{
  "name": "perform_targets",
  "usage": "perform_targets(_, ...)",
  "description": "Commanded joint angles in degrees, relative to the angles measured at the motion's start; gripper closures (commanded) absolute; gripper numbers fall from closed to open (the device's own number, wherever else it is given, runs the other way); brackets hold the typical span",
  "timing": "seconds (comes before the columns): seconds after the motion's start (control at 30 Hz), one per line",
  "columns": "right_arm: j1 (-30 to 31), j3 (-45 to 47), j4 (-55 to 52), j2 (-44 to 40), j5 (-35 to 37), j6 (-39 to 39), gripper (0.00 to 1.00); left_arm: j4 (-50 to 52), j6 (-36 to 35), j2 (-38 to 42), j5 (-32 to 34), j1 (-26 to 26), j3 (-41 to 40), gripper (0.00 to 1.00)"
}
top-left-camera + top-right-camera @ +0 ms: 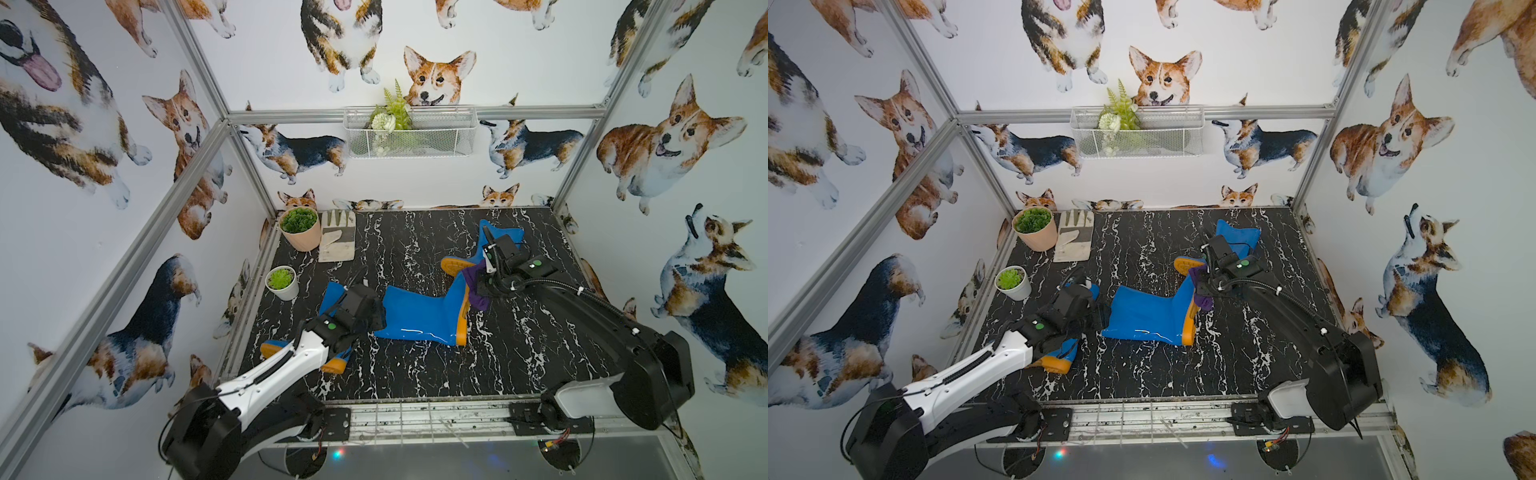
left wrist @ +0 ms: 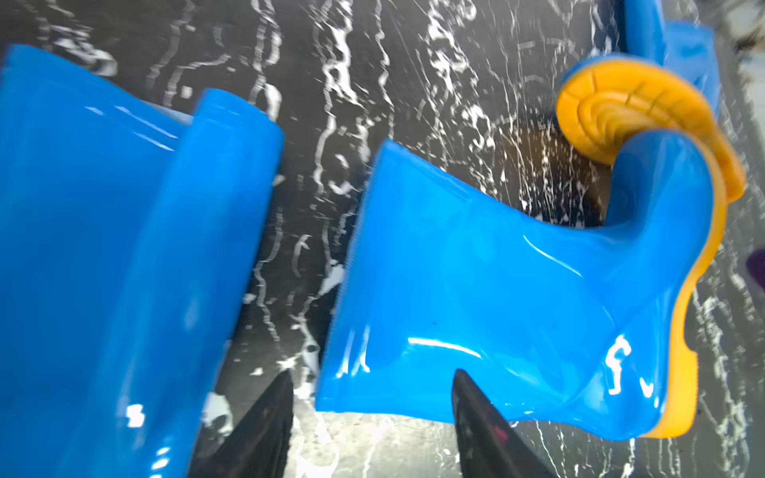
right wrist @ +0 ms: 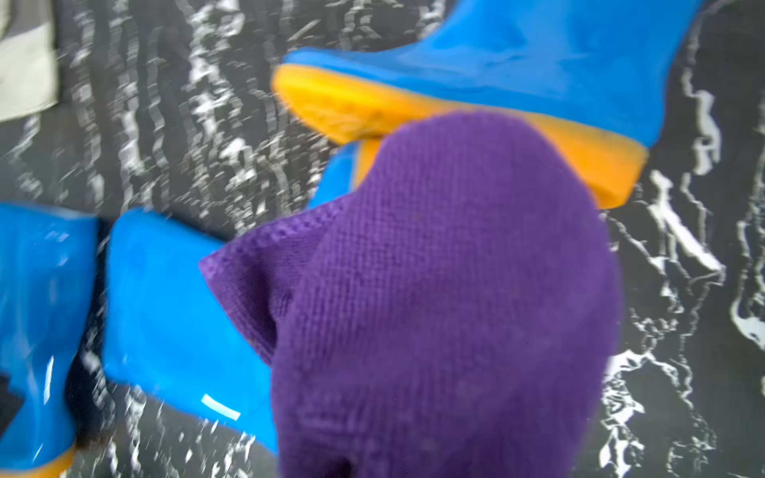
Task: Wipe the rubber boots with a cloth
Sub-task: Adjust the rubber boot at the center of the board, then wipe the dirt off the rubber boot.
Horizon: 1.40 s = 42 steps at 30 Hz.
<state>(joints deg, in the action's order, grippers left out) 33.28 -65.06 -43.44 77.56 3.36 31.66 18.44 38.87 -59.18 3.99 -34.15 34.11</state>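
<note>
Though black, white-veined tabletop (image 1: 415, 374), corgi walls (image 1: 270, 62)

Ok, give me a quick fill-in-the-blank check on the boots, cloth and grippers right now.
The right gripper is shut on a soft fabric cloth coloured ____. The left gripper, above the black marbled table, has its jaws ____. ____ glossy blue rubber boots with orange soles lie on their sides.
Missing: purple; open; three.

In both top views the left arm (image 1: 291, 357) covers most of the left boot (image 1: 331, 296). The right wrist view is blurred; the cloth (image 3: 447, 298) there hides the right claw (image 1: 478, 287) entirely.
</note>
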Motion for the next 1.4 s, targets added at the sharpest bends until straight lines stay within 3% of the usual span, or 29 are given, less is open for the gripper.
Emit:
perform_targets(0.0, 7.9, -1.7, -0.6, 0.3, 4.2, 3.3, 1.00, 1.8, -4.3, 3.5, -13.4, 7.2, -2.8, 0.38)
perform_targets(0.13, 15.1, -4.1, 3.1, 8.5, 1.9, 4.7, 1.00, -2.1, -7.2, -0.9, -20.8, 9.4, -2.6, 0.39)
perform_targets(0.3, 17.4, -4.8, 4.3, 15.4, -1.3, 5.4, 1.00, -8.8, -7.9, -10.6, -24.8, 10.0, -0.9, 0.39)
perform_targets(0.5, 15.7, 2.5, 4.8, 13.5, -1.6, 5.2, 1.00, -21.0, -5.1, -22.4, -27.7, 10.6, -1.2, 0.39)
perform_targets(0.7, 11.9, 10.1, 5.2, 5.9, -1.4, 6.5, 1.00, -30.5, 0.3, -26.1, -30.6, 9.6, -4.2, 0.40)
perform_targets(0.77, 11.0, 10.4, 5.7, 4.1, -2.0, 6.5, 1.00, -33.4, 2.8, -27.2, -32.5, 8.6, -4.9, 0.45)
perform_targets(0.93, 11.3, 3.9, 5.0, 6.4, -3.2, 5.7, 1.00, -41.5, 10.2, -25.8, -32.7, 6.7, -11.0, 0.76)
perform_targets(0.97, 11.7, 2.3, 4.9, 7.4, -3.3, 5.4, 1.00, -41.6, 10.6, -25.2, -32.4, 6.1, -11.6, 0.78)
perform_targets(1.07, 14.0, -4.4, 4.1, 13.2, -3.6, 4.2, 1.00, -43.3, 12.9, -23.5, -31.9, 5.2, -14.0, 0.77)
perform_targets(1.3, 19.7, -16.8, 3.9, 27.1, -6.5, 4.0, 1.00, -42.7, 16.2, -18.5, -30.3, 4.6, -17.3, 0.47)
perform_targets(1.37, 20.2, -19.2, 3.6, 29.8, -7.5, 4.2, 1.00, -41.1, 16.3, -16.5, -29.8, 4.5, -17.7, 0.46)
